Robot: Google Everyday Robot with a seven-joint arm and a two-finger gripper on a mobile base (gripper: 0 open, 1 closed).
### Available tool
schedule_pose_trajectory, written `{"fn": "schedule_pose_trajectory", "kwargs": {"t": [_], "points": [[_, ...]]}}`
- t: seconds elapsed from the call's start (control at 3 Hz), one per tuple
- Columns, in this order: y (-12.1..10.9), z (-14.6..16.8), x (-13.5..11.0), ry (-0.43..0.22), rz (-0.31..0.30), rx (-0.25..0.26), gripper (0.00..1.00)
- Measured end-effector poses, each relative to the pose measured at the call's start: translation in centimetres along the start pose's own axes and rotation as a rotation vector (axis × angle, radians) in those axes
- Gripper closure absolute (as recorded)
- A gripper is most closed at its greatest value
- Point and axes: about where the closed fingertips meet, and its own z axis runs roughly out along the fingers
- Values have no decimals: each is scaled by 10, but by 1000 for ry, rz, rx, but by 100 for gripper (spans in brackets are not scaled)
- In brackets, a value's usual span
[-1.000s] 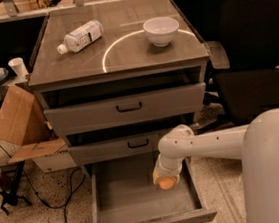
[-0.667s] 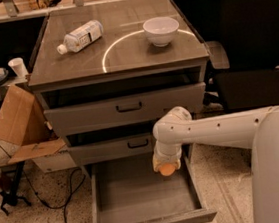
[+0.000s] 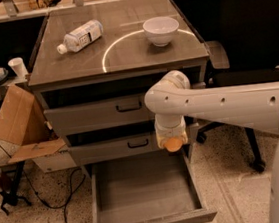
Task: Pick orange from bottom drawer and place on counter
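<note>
The orange is held in my gripper, which hangs from the white arm in front of the middle drawer, above the right side of the bottom drawer. That drawer is pulled out and its grey floor is bare. The counter is the glossy grey-brown cabinet top with a thin white arc, higher up and behind the gripper.
A clear plastic bottle lies on the counter's left part and a white bowl stands on its right. A cardboard box leans at the left of the cabinet. A black office chair stands at the right. Cables lie on the floor at left.
The gripper has risen with the orange out of the bottom drawer, up to the level of the middle drawer front. The arm has swung upward with it.
</note>
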Motion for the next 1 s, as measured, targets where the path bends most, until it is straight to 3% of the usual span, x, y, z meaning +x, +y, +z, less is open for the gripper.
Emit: {"fn": "schedule_pose_trajectory", "kwargs": {"t": [0.33,1.0], "points": [[16,-16,9,-21,42,-63,100],[14,-17,8,-23,29,-56,100]]}}
